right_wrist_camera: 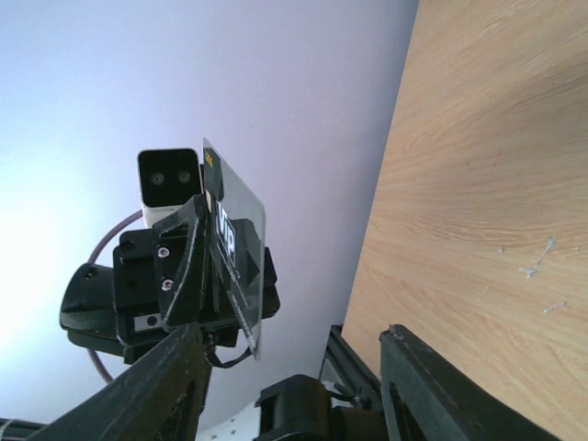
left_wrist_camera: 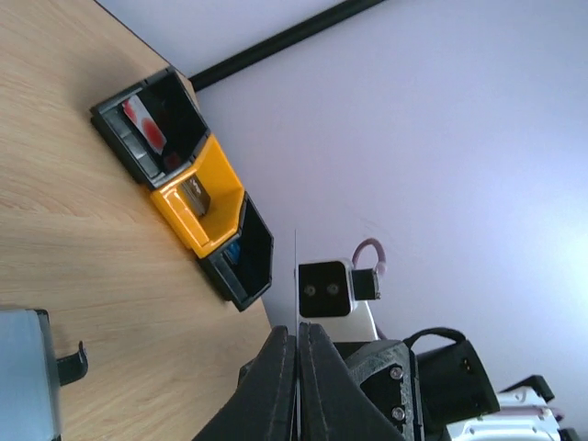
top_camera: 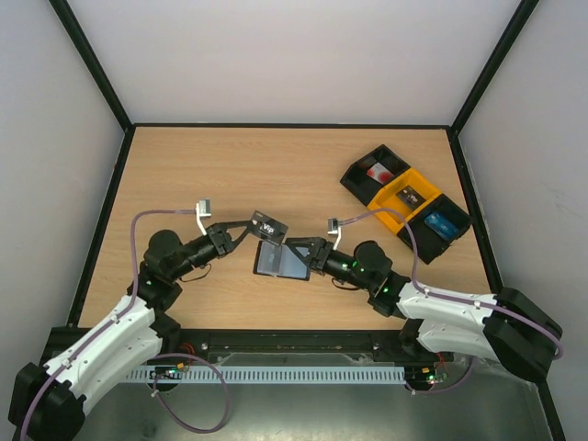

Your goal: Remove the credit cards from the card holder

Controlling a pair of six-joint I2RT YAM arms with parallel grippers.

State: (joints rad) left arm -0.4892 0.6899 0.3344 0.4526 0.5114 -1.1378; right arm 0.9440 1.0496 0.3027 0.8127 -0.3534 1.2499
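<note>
Though edge-on wrist-side — card [left_wrist_camera: 296, 276] broad overhead

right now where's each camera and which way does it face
Top external: above and behind the bases, looking down on the wooden table; left arm and right arm show.
Left wrist: on the left arm, facing the black and yellow open bins; the shut left gripper pinches a thin rectangular card edge-on.
Right wrist: on the right arm, facing the left gripper; the open right gripper shows.
Shared: both wrist views show that card.
</note>
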